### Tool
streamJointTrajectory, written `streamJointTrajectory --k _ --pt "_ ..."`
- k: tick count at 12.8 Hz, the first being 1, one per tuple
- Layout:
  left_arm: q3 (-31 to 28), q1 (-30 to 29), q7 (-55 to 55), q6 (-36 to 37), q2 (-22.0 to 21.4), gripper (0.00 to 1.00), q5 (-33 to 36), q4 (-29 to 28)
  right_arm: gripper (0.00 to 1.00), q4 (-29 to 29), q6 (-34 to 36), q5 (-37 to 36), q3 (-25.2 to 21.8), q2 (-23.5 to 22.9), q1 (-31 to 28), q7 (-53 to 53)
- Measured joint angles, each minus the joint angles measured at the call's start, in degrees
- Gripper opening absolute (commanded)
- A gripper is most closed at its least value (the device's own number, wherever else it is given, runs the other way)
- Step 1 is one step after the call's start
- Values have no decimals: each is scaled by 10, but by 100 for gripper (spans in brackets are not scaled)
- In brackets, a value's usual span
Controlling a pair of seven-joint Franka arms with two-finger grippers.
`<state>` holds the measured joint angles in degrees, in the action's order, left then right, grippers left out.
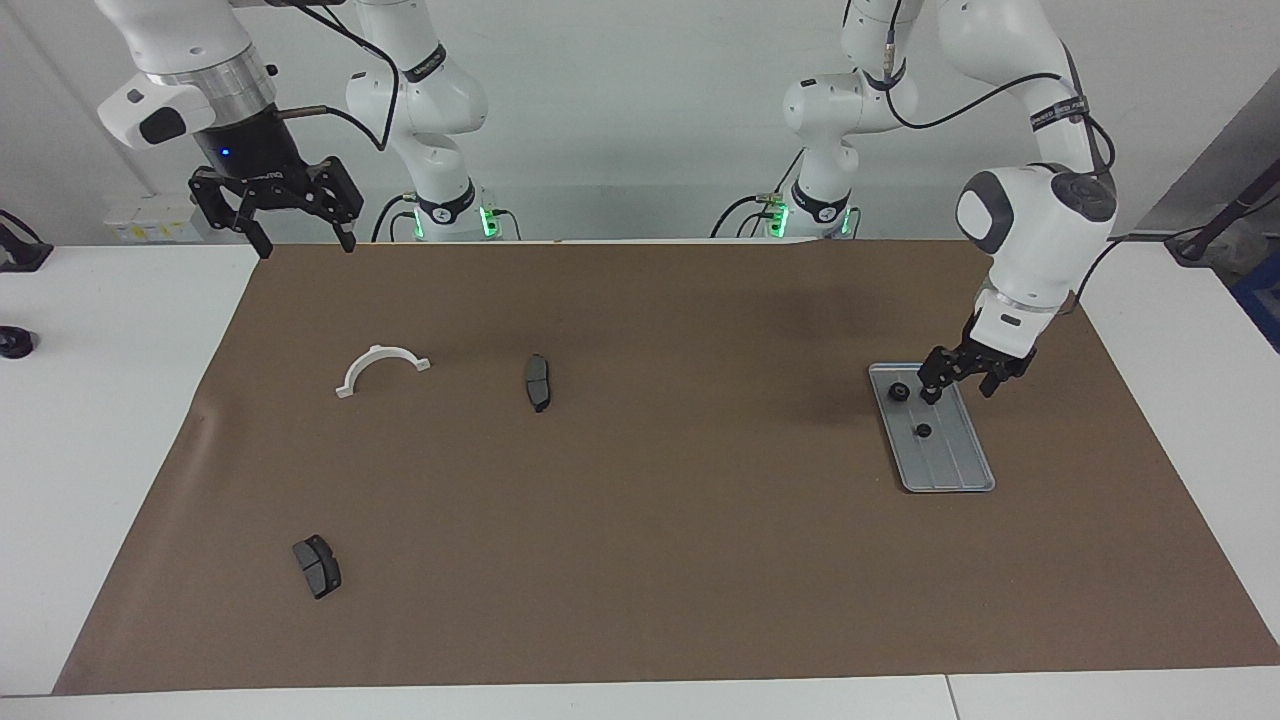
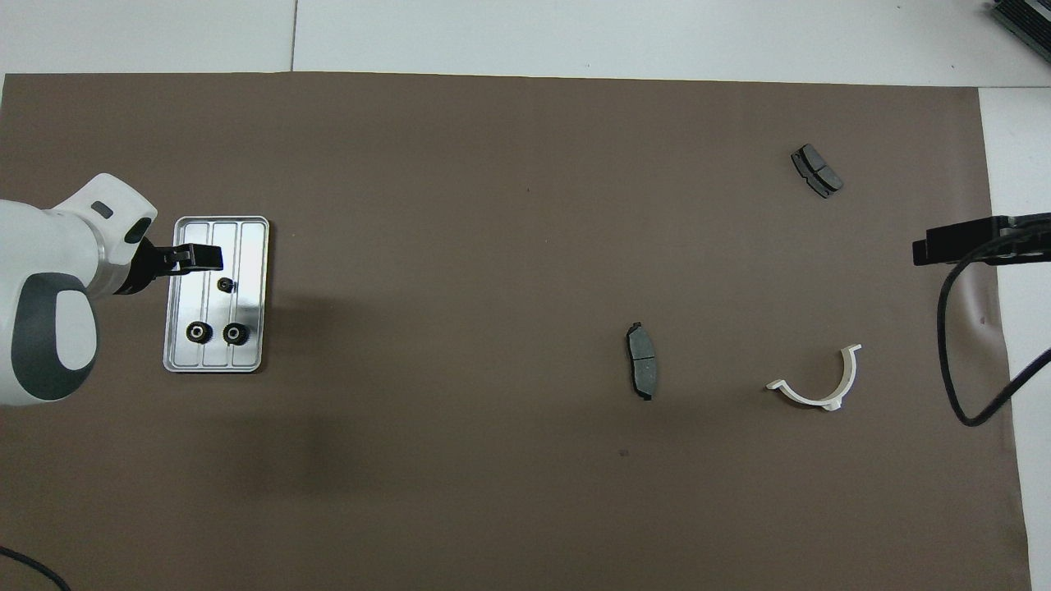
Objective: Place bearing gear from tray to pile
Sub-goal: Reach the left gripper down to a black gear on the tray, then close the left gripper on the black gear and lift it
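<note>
Nothing moved yet: three small black ring-shaped bearing gears in flat grey ridged metal tray toward left arm's end. No pile visible. Left gripper spread above tray; right gripper spread, waiting.

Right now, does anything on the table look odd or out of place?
Nothing is spilled or damaged. One oddity: all three black gears sit in the tray, and no pile of them shows anywhere on the mat.
</note>
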<state>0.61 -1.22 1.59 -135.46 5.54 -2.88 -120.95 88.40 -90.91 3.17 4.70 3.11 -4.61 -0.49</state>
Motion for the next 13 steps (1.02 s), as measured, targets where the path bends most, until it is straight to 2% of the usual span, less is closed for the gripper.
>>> streamJointTrajectory --k 1,3,5,8,11,12,13 --pt "0 0 0 -14 8 95 0 -9 100 0 0 0 0 0 0 0" --pt "1 0 0 -37 29 73 0 -16 100 0 0 0 0 0 0 0" --pt "1 0 0 -52 48 61 0 -16 100 0 0 0 0 0 0 0" --pt "1 0 0 -69 62 59 0 -23 100 0 0 0 0 0 0 0" --pt "3 0 0 -83 70 54 0 -31 100 0 0 0 0 0 0 0" --pt "4 0 0 -85 72 38 0 -32 100 0 0 0 0 0 0 0" --pt "5 0 0 -86 74 8 0 -32 100 0 0 0 0 0 0 0"
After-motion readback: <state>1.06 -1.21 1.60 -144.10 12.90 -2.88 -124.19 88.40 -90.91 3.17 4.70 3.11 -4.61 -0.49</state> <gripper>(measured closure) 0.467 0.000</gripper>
